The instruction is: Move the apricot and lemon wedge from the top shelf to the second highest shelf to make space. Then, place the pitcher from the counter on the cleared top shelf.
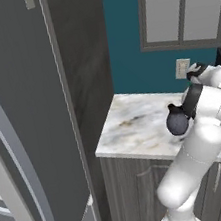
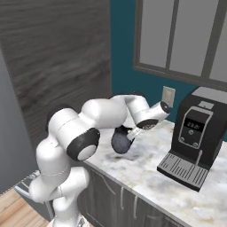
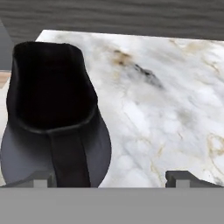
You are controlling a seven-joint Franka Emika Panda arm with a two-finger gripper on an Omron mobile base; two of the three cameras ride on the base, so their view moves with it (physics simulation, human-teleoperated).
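Black pitcher (image 3: 54, 127) sits right below my gripper (image 3: 111, 178).
I see my gripper's fingers spread wide, one tip over the pitcher, the other over bare stone. The pitcher stands on the marbled counter (image 3: 166, 109), and a coffee machine (image 2: 197, 133) stands farther along.

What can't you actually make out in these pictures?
- Gripper contact with the pitcher: hand view cuts off its open fingertips at the bottom.
- Pitcher's belly: the arm hides part in the left base view.
- Fridge shelves: its open door hides them.
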